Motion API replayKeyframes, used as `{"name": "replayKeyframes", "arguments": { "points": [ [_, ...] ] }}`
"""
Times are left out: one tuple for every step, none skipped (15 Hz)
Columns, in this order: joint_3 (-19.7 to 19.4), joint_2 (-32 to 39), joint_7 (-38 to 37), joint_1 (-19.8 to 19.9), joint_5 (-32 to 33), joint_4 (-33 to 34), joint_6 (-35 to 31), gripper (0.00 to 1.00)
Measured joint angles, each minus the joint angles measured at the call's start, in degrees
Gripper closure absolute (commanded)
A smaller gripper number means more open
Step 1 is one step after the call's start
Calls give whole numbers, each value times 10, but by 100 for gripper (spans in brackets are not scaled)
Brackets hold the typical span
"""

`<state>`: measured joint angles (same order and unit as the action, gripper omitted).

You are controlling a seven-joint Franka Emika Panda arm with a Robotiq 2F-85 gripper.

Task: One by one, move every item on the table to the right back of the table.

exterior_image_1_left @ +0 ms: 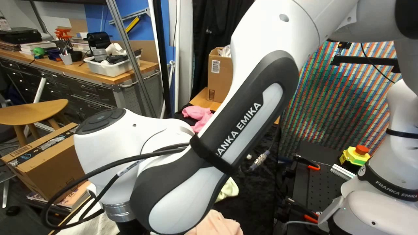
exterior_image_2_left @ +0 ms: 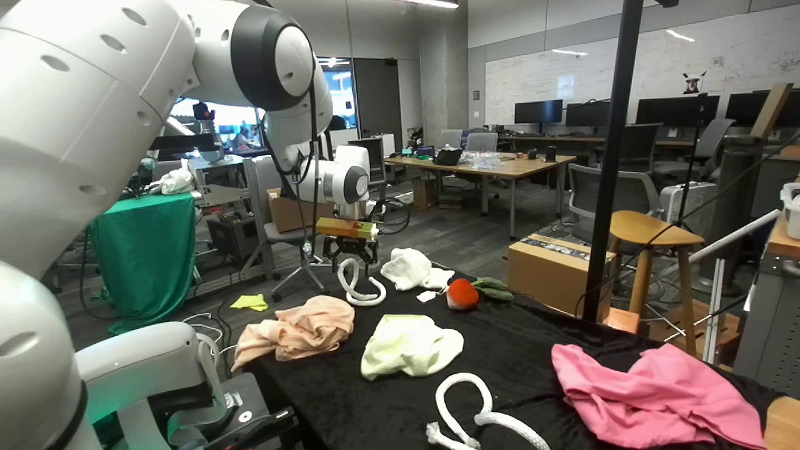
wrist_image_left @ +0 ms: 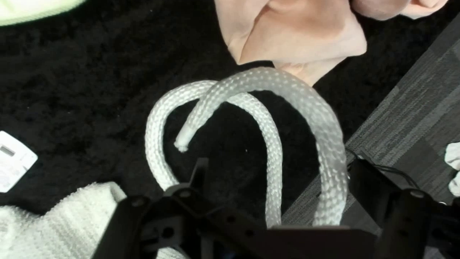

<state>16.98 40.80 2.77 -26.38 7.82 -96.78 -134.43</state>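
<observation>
My gripper (exterior_image_2_left: 352, 257) stands open over the table's far end, its jaws well apart. A white rope (exterior_image_2_left: 369, 300) loops up between them; in the wrist view the rope (wrist_image_left: 274, 154) runs between the fingers (wrist_image_left: 199, 173), not pinched. Beside it are a peach cloth (exterior_image_2_left: 312, 328), a white cloth (exterior_image_2_left: 409, 270), a tiny white tag (exterior_image_2_left: 427, 295) and a round red object (exterior_image_2_left: 462, 294) with green leaves. Nearer lie a pale yellow cloth (exterior_image_2_left: 412, 347), another white rope (exterior_image_2_left: 445, 400) and a pink cloth (exterior_image_2_left: 656, 394). All rest on the black-topped table (exterior_image_2_left: 519, 350).
A cardboard box (exterior_image_2_left: 550, 272) and a wooden stool (exterior_image_2_left: 650, 231) stand beyond the table's edge. A black upright post (exterior_image_2_left: 609, 175) rises beside that edge. In an exterior view my arm (exterior_image_1_left: 241, 130) covers much of the table, and another cardboard box (exterior_image_1_left: 220, 75) stands behind the pink cloth.
</observation>
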Motion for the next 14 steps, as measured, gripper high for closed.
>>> {"name": "replayKeyframes", "arguments": {
  "points": [
    [-4,1,0,-2,2,2,0,0],
    [-7,2,0,-4,3,4,0,0],
    [-9,2,0,-5,5,6,0,0],
    [-10,3,0,-6,5,7,0,0],
    [-11,3,0,-6,6,8,0,3],
    [-12,3,0,-6,6,9,0,15],
    [-12,3,0,-6,6,10,0,22],
    [-12,3,0,-6,6,11,0,23],
    [-13,3,0,-6,6,12,0,31],
    [-13,3,0,-6,6,12,0,42],
    [-13,3,0,-6,6,12,0,54],
    [-13,3,0,-6,6,12,0,61],
    [-14,3,0,-6,6,12,0,69],
    [-15,3,0,-6,6,13,0,76]
  ]
}}
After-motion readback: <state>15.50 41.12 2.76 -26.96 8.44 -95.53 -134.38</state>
